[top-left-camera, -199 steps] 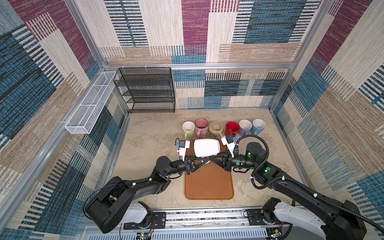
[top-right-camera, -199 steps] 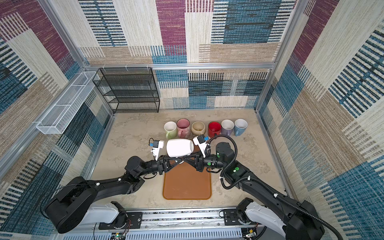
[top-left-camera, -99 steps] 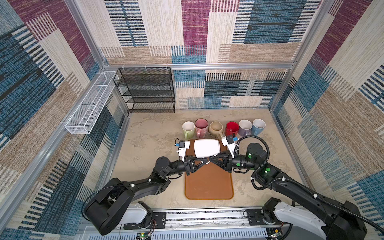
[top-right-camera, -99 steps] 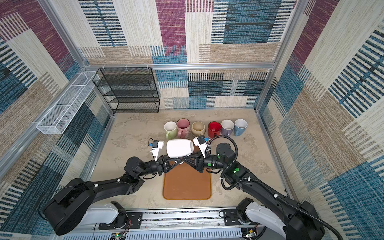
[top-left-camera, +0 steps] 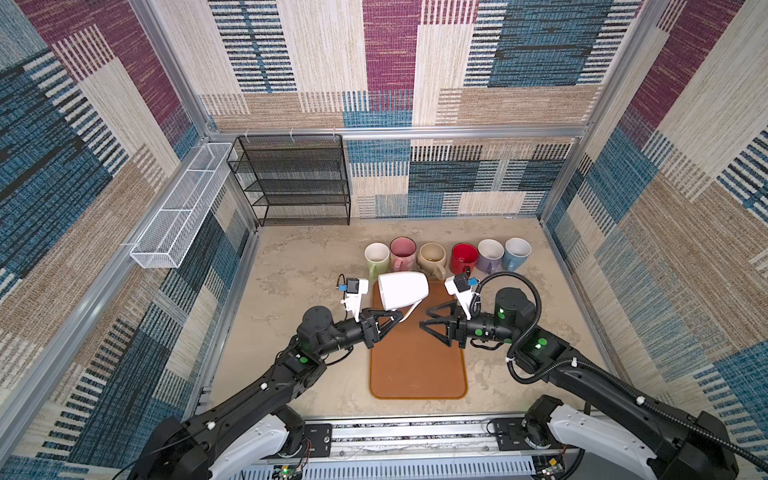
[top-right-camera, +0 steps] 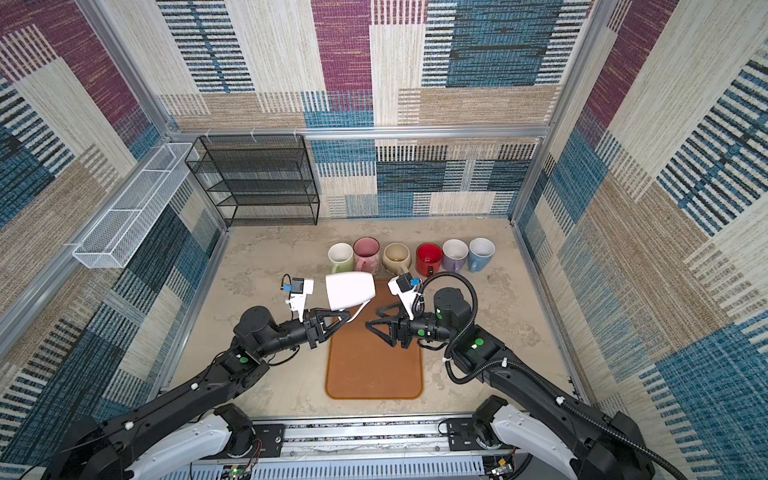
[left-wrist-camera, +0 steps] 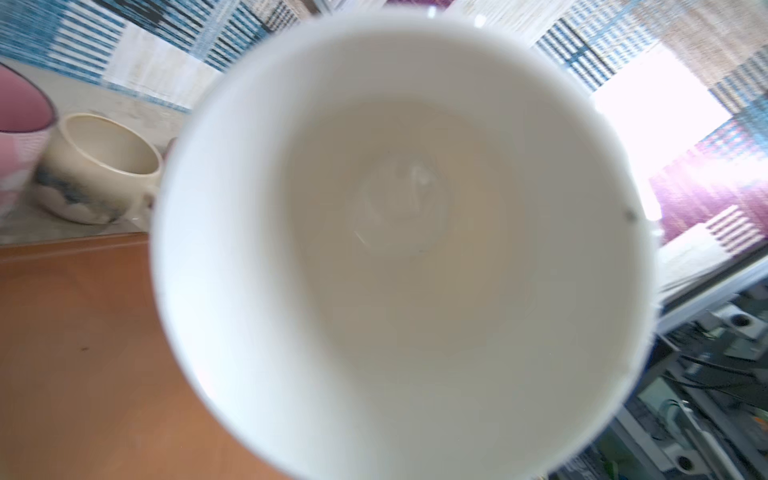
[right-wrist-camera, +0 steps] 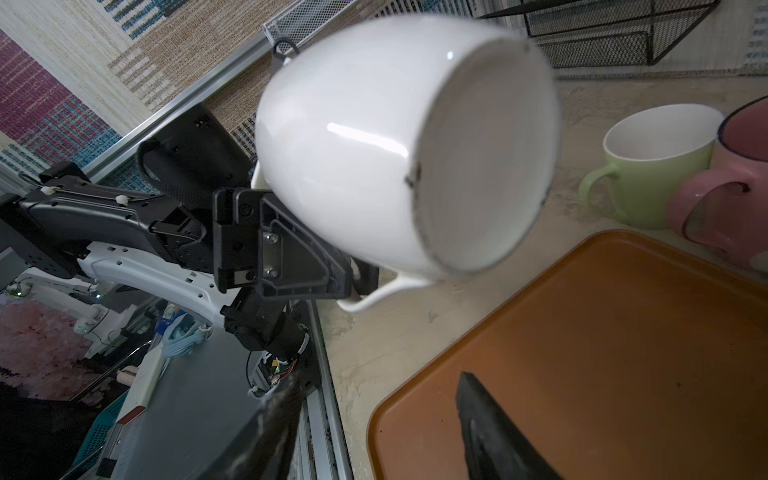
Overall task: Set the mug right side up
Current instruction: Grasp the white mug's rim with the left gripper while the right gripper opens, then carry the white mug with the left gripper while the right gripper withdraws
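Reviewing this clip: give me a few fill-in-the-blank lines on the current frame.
The left claw grips the glossy white ceramic mug by its ____.
The right claw stands ____, holding nothing.
Behind the flat brown rectangular mat, ____ upright coloured mugs stand in a row.
Missing words: handle; open; six.

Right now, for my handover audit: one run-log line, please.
mug: white, sideways, held aloft | left end effector: shut on handle | right end effector: open, off mug
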Tool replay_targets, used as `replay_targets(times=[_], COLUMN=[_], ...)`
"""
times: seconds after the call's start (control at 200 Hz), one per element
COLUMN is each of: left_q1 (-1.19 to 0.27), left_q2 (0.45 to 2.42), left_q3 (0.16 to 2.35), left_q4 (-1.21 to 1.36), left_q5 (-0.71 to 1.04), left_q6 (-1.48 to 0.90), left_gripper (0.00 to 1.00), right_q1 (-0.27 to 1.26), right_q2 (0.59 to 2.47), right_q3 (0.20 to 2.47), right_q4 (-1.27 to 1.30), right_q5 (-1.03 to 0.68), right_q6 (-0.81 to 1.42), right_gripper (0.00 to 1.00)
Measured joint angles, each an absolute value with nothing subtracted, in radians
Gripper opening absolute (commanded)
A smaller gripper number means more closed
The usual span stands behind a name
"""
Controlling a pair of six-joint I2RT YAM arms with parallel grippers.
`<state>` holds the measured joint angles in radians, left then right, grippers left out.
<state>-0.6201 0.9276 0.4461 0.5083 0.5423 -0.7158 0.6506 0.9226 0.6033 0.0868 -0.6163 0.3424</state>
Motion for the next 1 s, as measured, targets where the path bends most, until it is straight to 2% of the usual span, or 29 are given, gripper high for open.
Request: replay_targets(times=[0.25, 0.481, 0.736, 1.002], left_q1=[-0.584, -0.556, -0.521, -0.424], left_q2=[0.836, 0.838, 0.897, 0.969], left_q3=[0.565, 0.707, 0.848, 0.955], left_q4=[0.048, -0.308, -0.589, -0.736], left_q5=[0.413, 0.289, 0.159, 0.093], left_q6=[-0.596, -0.498, -0.387, -0.291], left_gripper=[0.0, 0.0, 0.0, 0.0], right_q1=[0.651, 0.651, 0.651, 0.651], right_q2=[0.86, 0.793, 0.727, 0.648], right_q3=[0.591, 0.556, 0.516, 0.461], right_q4=[0.055, 0.056, 0.049, 0.058], right_q5=[-0.495, -0.377, -0.224, -0.154], right_q6=[0.336, 0.353, 0.392, 0.403], right_gripper=[0.75, 0.86, 0.91, 0.91])
